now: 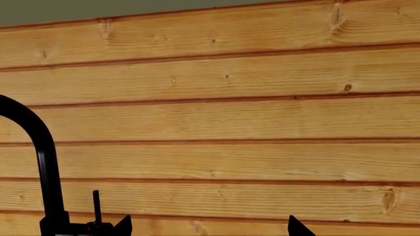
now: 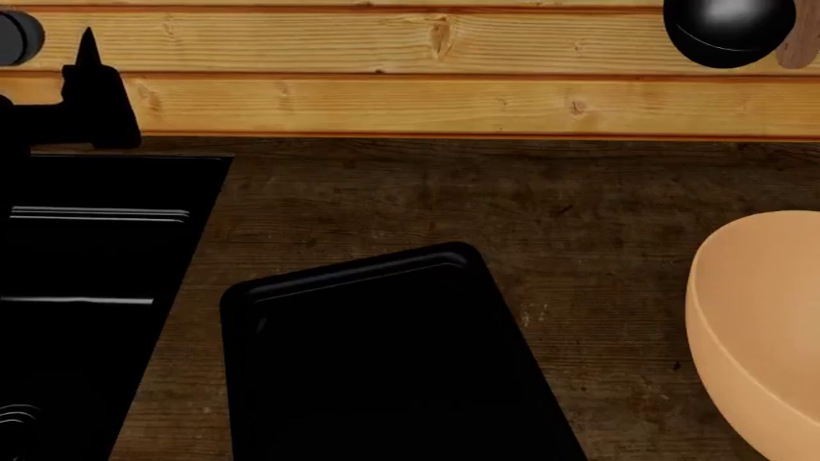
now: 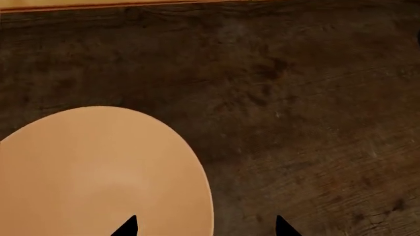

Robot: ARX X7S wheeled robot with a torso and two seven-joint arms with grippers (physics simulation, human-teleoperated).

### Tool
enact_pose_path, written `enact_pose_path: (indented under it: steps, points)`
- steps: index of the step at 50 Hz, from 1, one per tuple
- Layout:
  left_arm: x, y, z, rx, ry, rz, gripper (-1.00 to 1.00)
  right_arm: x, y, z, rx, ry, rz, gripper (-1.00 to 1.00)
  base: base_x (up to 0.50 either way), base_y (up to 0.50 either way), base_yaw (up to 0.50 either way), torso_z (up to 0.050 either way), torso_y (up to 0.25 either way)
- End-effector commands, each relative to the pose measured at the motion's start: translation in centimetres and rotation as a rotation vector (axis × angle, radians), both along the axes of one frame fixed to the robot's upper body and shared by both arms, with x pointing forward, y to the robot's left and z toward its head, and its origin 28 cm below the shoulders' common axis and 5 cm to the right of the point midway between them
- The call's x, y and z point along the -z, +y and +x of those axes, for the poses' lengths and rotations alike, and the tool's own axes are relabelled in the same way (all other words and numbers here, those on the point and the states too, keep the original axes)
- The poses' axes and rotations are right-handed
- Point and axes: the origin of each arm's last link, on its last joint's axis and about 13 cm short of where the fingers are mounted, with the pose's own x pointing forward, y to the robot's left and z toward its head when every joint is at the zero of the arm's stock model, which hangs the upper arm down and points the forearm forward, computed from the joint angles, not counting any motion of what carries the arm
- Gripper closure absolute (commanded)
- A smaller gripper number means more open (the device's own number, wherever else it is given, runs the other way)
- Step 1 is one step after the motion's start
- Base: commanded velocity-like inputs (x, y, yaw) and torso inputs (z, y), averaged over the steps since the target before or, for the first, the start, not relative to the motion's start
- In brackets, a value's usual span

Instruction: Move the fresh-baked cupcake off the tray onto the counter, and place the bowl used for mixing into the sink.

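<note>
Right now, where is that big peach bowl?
In the head view, the bowl sits on the counter at the far right, right of the tray.

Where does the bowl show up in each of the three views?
Left wrist: not in view.
Head: bowl, cut off at the right edge, on the counter.
Right wrist: bowl, lower left of the picture.
Shared landmark: the pine plank wall.

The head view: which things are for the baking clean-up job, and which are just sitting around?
For the job:
tray
bowl
sink
counter
The cupcake is not in view.

Just around:
faucet
black round utensil
plank wall
</note>
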Motion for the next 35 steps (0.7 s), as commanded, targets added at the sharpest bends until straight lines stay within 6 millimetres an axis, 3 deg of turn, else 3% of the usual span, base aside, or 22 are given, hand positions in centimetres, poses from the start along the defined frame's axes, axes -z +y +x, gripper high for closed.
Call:
enact_pose_path:
  steps: [1,35]
  points:
    - [0.0,0.0,0.1,0.009,-0.001,-0.013,-1.00,1.9,-0.6,1.0,0.029,0.019,0.004,-1.00,0.00,0.00,0.00,0.000,0.000]
    - [0.3,0.1,0.2,0.004,0.005,-0.011,-1.00,6.4,-1.3,1.6,0.041,0.086,0.014,-1.00,0.00,0.00,0.00,0.000,0.000]
